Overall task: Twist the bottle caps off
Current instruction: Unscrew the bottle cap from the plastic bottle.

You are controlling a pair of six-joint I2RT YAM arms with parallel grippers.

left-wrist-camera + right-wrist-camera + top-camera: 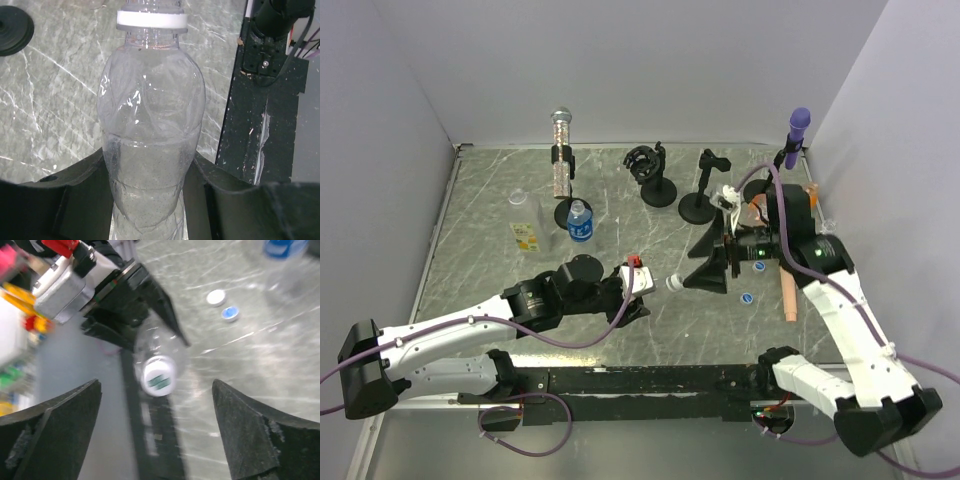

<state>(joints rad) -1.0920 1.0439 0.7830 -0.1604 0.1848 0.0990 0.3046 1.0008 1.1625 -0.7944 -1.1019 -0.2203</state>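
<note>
My left gripper (650, 284) is shut on a clear bottle (150, 125) and holds it lying sideways above the table, neck pointing right. The bottle's white cap (152, 20) is on the neck. In the right wrist view the cap (159, 376) faces the camera and has a green mark. My right gripper (698, 272) is open and empty, just right of the cap, and its spread fingers (50, 430) have not closed on it. In the left wrist view my black fingers (75, 195) press both sides of the bottle's body.
A loose blue cap (745, 297) lies right of centre. A white cap (216, 297) and a blue cap (230, 313) lie further off. A blue-labelled bottle (580, 222) and a yellow-green-labelled bottle (525, 225) stand at the left. Black stands (660, 190), a silver microphone (560, 150) and a purple microphone (798, 125) stand behind.
</note>
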